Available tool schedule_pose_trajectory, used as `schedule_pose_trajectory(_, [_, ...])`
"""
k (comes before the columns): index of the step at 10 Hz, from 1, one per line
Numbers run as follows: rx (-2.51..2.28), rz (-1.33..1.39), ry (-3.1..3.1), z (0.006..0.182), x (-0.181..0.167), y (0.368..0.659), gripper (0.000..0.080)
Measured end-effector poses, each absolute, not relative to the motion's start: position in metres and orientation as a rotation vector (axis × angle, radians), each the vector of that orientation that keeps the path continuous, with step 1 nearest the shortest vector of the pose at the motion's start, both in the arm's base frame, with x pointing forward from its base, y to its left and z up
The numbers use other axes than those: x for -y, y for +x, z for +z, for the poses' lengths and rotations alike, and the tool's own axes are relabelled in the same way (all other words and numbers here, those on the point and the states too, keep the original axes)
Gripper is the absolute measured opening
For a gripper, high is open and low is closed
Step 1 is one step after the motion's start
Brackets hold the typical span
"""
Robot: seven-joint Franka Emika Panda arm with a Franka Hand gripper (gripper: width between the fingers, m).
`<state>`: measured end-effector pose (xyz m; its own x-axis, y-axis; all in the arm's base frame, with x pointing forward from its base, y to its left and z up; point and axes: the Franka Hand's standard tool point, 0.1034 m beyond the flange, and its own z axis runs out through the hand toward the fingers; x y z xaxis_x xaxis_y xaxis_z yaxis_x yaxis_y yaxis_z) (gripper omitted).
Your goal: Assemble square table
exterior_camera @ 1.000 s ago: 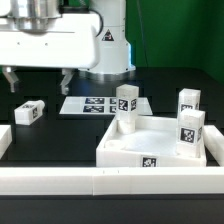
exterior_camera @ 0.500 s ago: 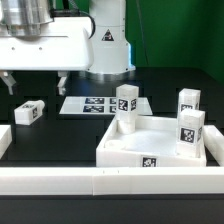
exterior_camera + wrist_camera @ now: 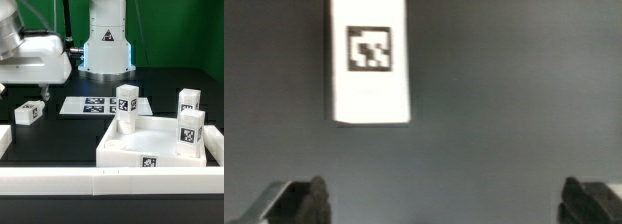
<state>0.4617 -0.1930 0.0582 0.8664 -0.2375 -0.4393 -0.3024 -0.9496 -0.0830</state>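
now the arm has tilted and swung toward the loose leg (image 3: 30, 112) lying on the bench (image 3: 60, 135); fingers (image 3: 295, 200) wide apart, empty, likely lining up to grasp it.

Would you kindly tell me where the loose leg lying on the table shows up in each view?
Exterior view: loose leg lies on the dark table at the exterior view's left, apart from the square table top.
Wrist view: loose leg lies ahead of the open gripper.
Shared landmark: the leg's tag.

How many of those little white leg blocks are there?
4: three legs stand upright on the tabletop, at and; one lies loose on the table. None seems hidden.
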Motion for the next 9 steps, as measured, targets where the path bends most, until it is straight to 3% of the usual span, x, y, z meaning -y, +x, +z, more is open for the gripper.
schedule_pose_trajectory(3, [-0.394,0.912,-2.759,0.056,0.184,0.456,0.0649])
schedule_pose_trajectory(5, [-0.358,1.116,-2.714,0.049,0.197,0.444,0.0649])
schedule_pose_trajectory(9, [-0.343,1.181,-2.747,0.040,0.215,0.438,0.0649])
